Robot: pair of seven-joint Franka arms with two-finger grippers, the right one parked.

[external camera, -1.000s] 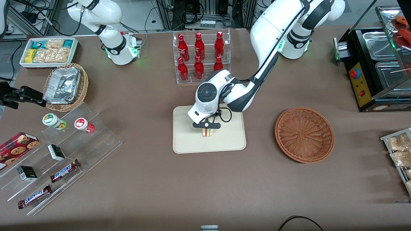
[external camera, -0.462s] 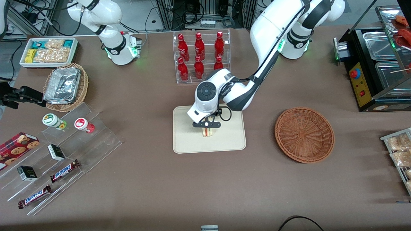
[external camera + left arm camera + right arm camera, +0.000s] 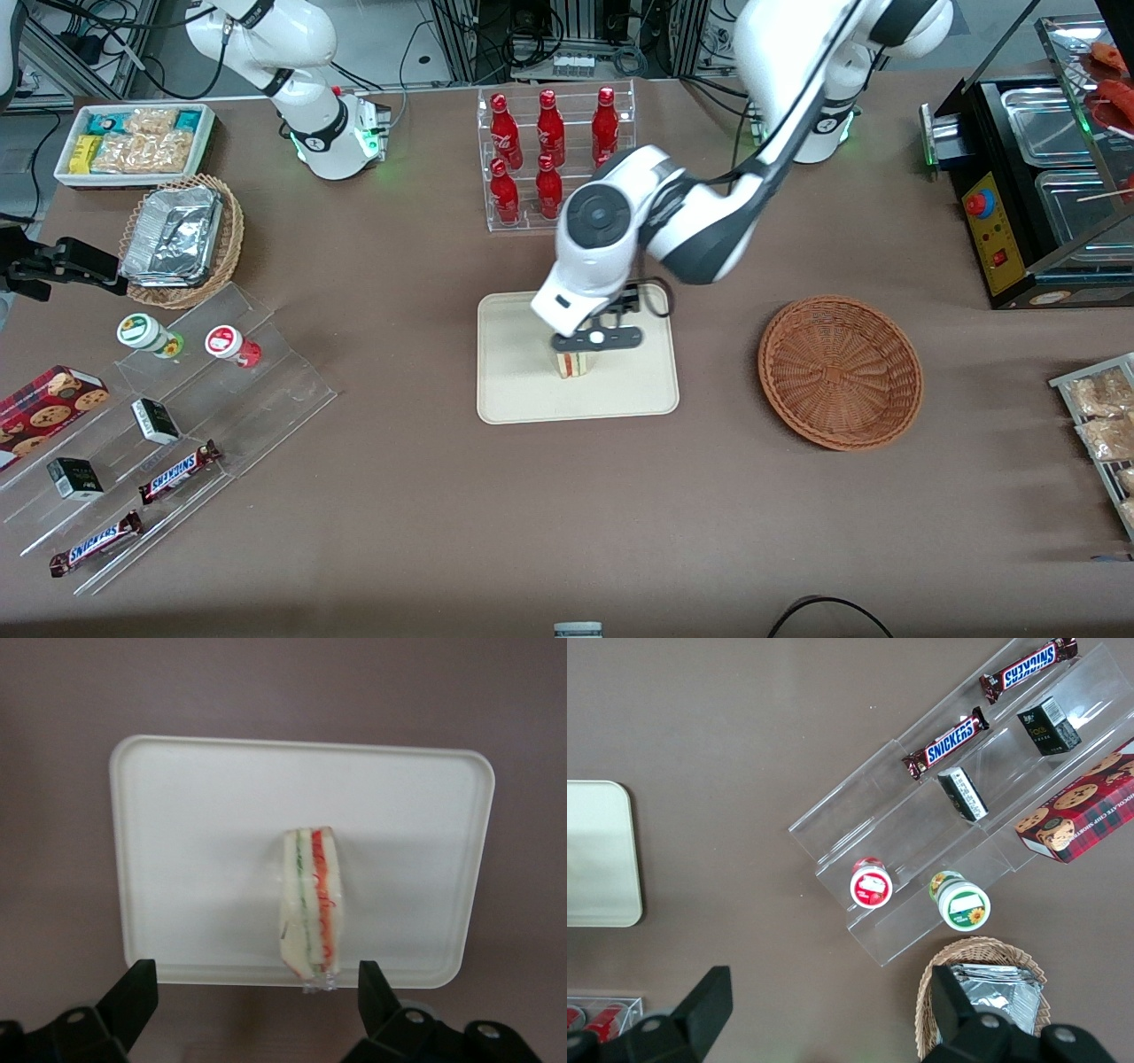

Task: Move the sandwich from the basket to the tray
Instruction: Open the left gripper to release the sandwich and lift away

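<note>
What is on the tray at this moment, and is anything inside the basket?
The sandwich stands on edge on the tray, alone. The gripper hovers above it, open and not touching. The basket holds nothing. The arm hides part of the tray's edge farthest from the front camera.

Brown cloth-covered table [image 3: 425,496] under even light, cables and metal racks [image 3: 567,35] past its edge

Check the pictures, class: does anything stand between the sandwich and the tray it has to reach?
Nothing visible does. The sandwich already stands on the tray, and the open pincer hangs above it, apart from it. The basket holds nothing.
</note>
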